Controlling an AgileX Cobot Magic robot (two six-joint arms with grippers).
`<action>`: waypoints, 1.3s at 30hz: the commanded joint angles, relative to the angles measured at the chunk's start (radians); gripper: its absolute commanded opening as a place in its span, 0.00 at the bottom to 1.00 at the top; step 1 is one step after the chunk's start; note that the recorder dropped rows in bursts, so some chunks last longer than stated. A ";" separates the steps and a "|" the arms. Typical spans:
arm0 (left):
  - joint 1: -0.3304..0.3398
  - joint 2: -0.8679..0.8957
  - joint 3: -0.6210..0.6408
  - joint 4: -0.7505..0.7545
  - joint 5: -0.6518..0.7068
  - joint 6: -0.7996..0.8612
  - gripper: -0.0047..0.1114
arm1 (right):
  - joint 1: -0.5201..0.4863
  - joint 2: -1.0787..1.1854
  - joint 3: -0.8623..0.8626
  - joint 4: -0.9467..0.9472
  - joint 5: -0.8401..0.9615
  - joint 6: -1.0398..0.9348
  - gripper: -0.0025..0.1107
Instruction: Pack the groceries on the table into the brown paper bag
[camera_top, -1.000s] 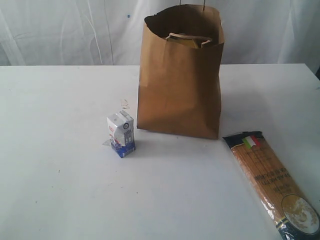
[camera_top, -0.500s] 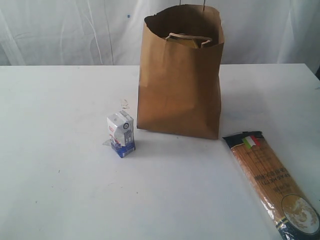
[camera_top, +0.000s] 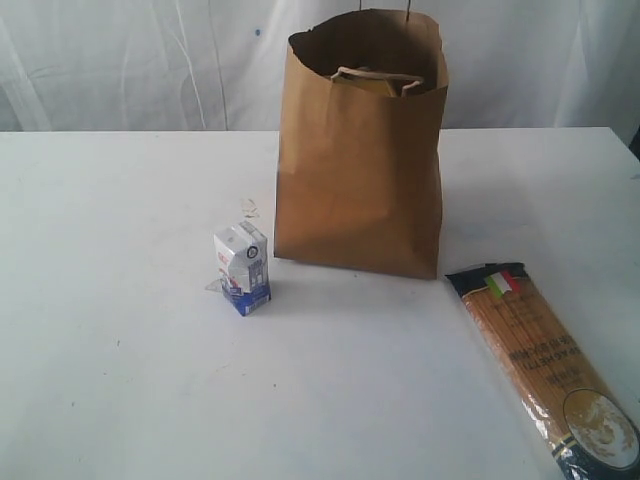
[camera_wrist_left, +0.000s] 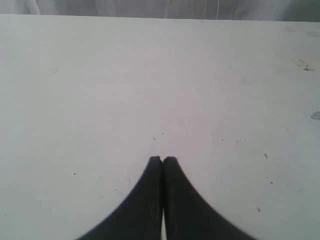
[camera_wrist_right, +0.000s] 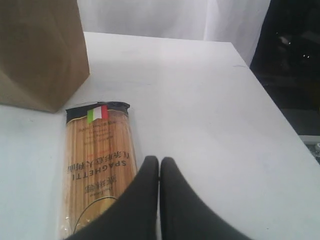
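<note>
The brown paper bag (camera_top: 360, 150) stands upright at the middle back of the white table (camera_top: 120, 350), its handles folded at the open top. A small white-blue carton (camera_top: 242, 267) stands just left of the bag's base. The long spaghetti packet (camera_top: 543, 365) lies flat at the front right; the right wrist view shows the spaghetti packet (camera_wrist_right: 97, 160) and a corner of the bag (camera_wrist_right: 42, 50). My right gripper (camera_wrist_right: 159, 161) is shut, empty, beside the packet's edge. My left gripper (camera_wrist_left: 162, 160) is shut over bare tabletop. Neither gripper shows in the exterior view. The bottle, jars and pouch are out of view.
A white curtain (camera_top: 120, 60) hangs behind the table. Tiny crumbs (camera_top: 248, 208) lie near the carton. The table's right edge (camera_wrist_right: 280, 117) drops to a dark area in the right wrist view.
</note>
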 joint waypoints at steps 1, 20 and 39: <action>-0.006 -0.006 0.003 0.005 -0.003 -0.001 0.04 | 0.015 -0.002 0.003 0.035 0.003 -0.036 0.02; -0.006 -0.006 0.003 0.005 -0.003 -0.001 0.04 | -0.043 -0.002 0.003 0.092 -0.011 -0.122 0.02; -0.004 0.001 -0.190 0.202 -1.291 -0.072 0.04 | -0.043 -0.002 0.003 0.092 -0.011 -0.122 0.02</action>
